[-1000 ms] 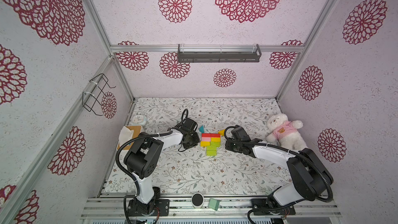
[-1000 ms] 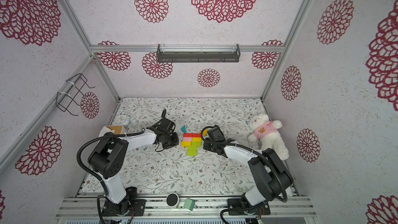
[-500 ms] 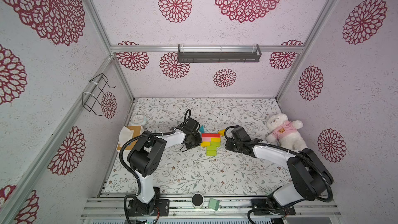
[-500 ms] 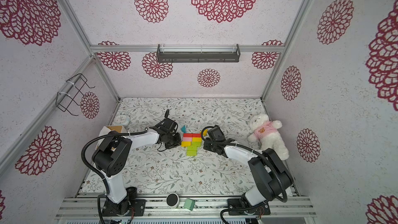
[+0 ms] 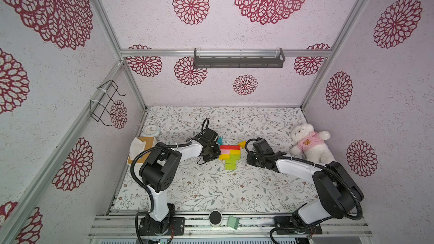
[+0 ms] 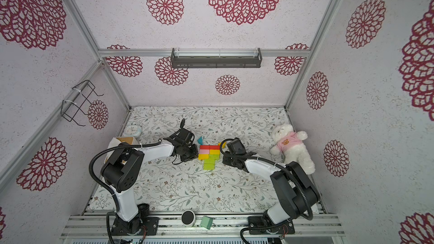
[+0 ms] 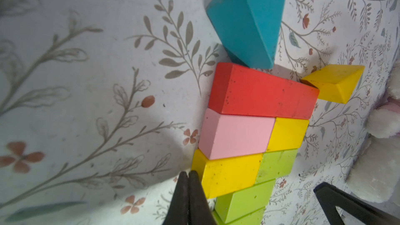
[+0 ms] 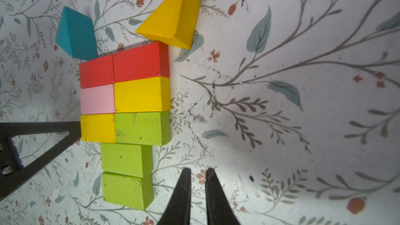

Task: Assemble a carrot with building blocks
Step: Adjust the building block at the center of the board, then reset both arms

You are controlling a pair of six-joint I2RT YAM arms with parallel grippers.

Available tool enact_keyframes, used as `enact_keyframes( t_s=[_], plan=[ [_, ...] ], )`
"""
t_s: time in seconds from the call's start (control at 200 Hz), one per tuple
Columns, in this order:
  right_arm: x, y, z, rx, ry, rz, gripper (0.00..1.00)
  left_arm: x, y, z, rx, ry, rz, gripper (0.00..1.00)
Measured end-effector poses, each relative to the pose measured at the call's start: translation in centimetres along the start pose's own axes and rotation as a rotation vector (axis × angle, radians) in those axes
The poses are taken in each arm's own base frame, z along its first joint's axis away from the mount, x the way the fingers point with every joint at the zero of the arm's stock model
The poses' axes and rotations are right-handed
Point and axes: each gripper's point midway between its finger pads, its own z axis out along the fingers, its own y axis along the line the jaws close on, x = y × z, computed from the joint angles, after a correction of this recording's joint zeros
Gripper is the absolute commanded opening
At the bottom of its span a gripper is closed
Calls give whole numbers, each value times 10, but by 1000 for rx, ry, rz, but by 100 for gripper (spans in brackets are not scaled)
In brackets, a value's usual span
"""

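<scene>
- The carrot (image 5: 230,157) lies mid-counter between the arms; the teal triangle (image 8: 74,33) and yellow triangle (image 8: 173,18) touch its far end.
- Left fingers (image 7: 181,202), pressed together, touch a yellow block (image 7: 229,176); right fingers (image 8: 181,198), slightly apart, hold nothing.
- Seemingly final straightening; next, gentle sideways nudges.

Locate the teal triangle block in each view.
Top view: teal triangle at the far left corner of the red row.
Top view: same place.
Left wrist: large, at the red row's near end.
Right wrist: at its far end, opposite the yellow triangle.
Shared landmark: red row.
</scene>
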Motion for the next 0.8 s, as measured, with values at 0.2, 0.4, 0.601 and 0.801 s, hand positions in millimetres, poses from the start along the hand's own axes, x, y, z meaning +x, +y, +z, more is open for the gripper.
enact_keyframes(
  t_s=[0.2,0.4,0.601,0.801],
  plan=[
    [-2,-5,-5,13,-12,8,18,-2,8,-2,-39,-27,-9,5],
    [-19,-6,-24,5,-73,10,20,-13,12,-30,-73,-125,-9,12],
    [-41,-16,-44,25,-149,3,32,-37,6,-81,-66,-298,-19,42],
    [-72,-32,-74,26,-258,15,81,-61,9,-133,-87,-467,-14,62]
  ],
)
